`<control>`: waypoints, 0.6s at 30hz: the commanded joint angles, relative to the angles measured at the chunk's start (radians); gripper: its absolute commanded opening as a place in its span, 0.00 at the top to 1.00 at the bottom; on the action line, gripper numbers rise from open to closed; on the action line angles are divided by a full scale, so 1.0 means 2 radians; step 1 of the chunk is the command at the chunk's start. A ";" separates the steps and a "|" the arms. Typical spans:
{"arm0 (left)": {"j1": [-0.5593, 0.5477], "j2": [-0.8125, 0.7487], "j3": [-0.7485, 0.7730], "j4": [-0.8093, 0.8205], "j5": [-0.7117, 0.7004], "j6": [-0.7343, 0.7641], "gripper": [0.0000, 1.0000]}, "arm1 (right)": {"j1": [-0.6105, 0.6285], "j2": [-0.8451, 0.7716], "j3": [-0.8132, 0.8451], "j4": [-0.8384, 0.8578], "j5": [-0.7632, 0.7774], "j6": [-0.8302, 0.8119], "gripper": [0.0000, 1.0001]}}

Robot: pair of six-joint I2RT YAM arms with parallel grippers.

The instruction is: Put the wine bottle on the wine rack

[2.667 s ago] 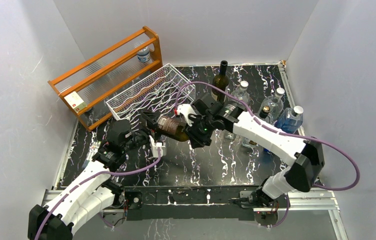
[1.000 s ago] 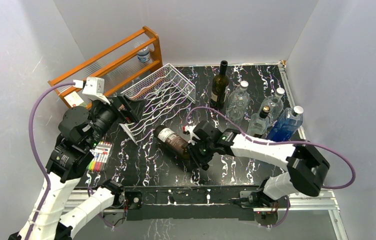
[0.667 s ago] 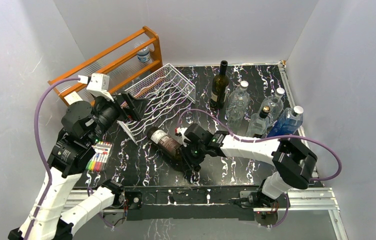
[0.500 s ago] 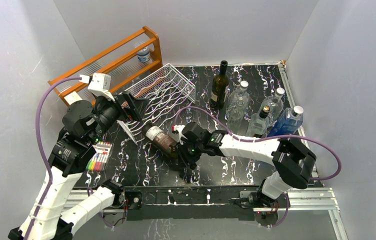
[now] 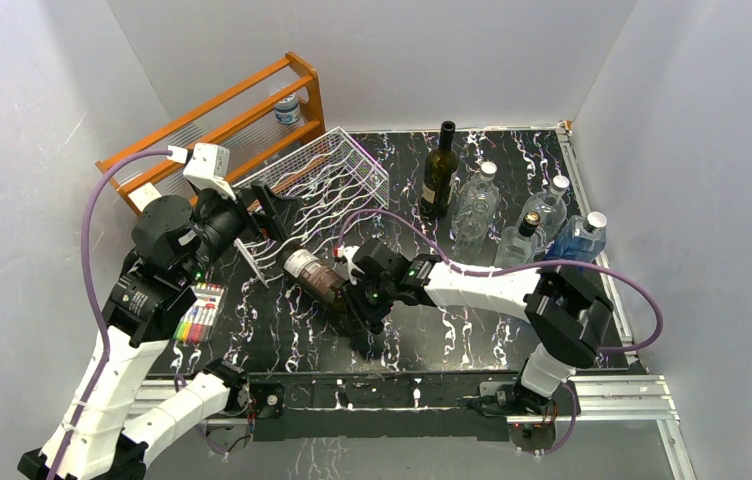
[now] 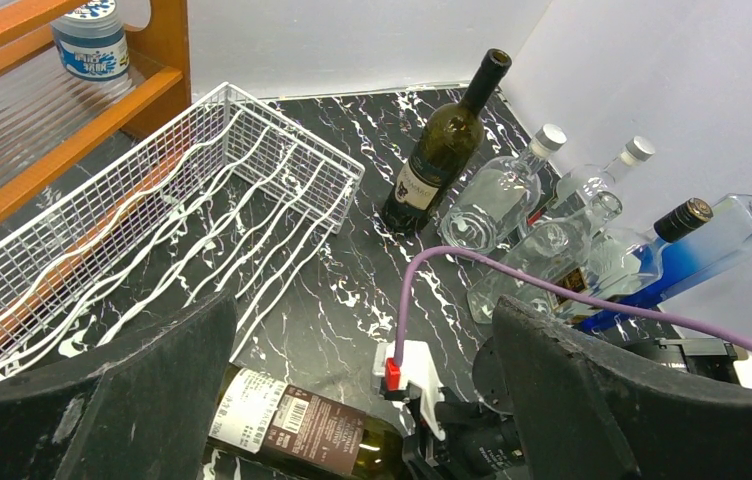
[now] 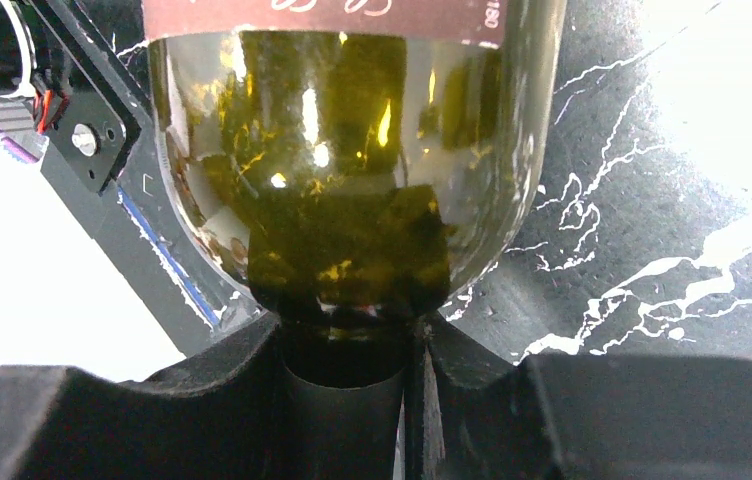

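From above, the wine bottle (image 5: pixel 312 277) is seen clamped at the neck by the right gripper (image 5: pixel 356 298). Its body stretches away beyond the fingertips, base toward the near corner of the wine rack (image 5: pixel 324 180). It is not in the rack, and whether it rests on the table cannot be told. The left gripper (image 5: pixel 274 218) is held over that rack corner, just past the bottle's base.

On the left wrist camera, the 2 fingers (image 6: pixel 112 400) are spread wide, gripping nothing. The labelled bottle is seen below them, the rack ahead to the left, 1 dark upright bottle (image 6: pixel 439 160) ahead, and clear bottles (image 6: pixel 497 205) ahead to the right.

On the right wrist camera, the neck is pinched tight between both fingers, and the green shoulder fills the space just ahead.
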 commanded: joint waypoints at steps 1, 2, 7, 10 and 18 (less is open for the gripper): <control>0.001 -0.002 0.008 0.008 0.006 0.006 0.02 | 0.009 -0.003 0.049 0.074 -0.009 -0.010 1.00; 0.001 -0.001 0.008 0.008 0.006 0.006 0.02 | 0.011 -0.001 0.051 0.077 -0.006 -0.008 1.00; 0.000 0.001 0.011 0.008 0.004 0.008 0.02 | 0.024 0.011 0.061 0.103 0.003 0.014 1.00; 0.001 0.001 0.014 0.008 0.002 0.008 0.02 | 0.027 0.021 0.068 0.119 0.012 0.037 1.00; 0.000 0.001 0.016 0.008 0.002 0.005 0.02 | 0.027 0.074 0.105 0.169 0.044 0.061 1.00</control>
